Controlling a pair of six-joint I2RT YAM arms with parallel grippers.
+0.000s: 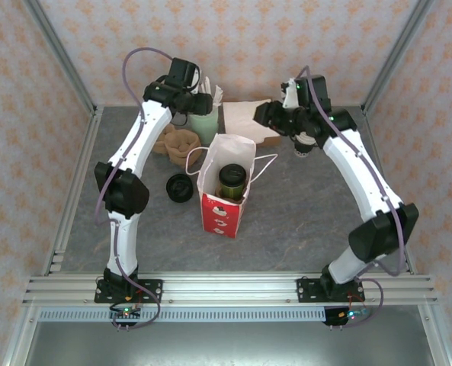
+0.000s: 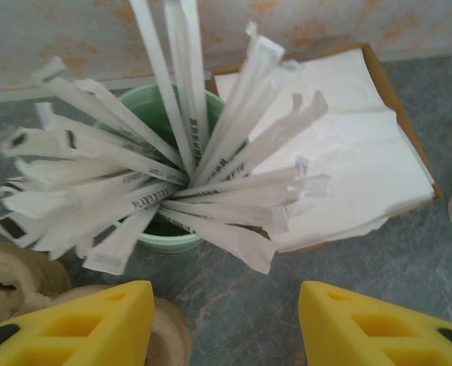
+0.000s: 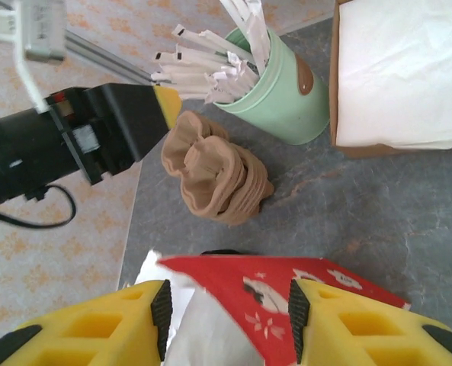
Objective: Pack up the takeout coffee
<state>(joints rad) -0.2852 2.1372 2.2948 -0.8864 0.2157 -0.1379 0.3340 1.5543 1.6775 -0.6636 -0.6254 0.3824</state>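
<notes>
Takeout coffee (image 1: 233, 178): lidded, upright inside paper bag (image 1: 221, 216), centre of counter (image 1: 309, 221); packing still under way. Left fingers (image 2: 81, 324), right fingers (image 3: 363, 328): parted, empty.

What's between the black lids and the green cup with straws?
A brown ruffled paper pile sits there, as the top view shows.

The takeout coffee (image 1: 232, 181) stands inside the paper bag (image 1: 224, 200), mid-surface (image 1: 302, 221). The lid pile (image 1: 180, 187) lies just left of the bag. Behind the bag stands the straw cup (image 1: 204, 122), with the sleeves (image 1: 176, 142) behind-left and the napkins (image 1: 248, 116) behind-right.
</notes>
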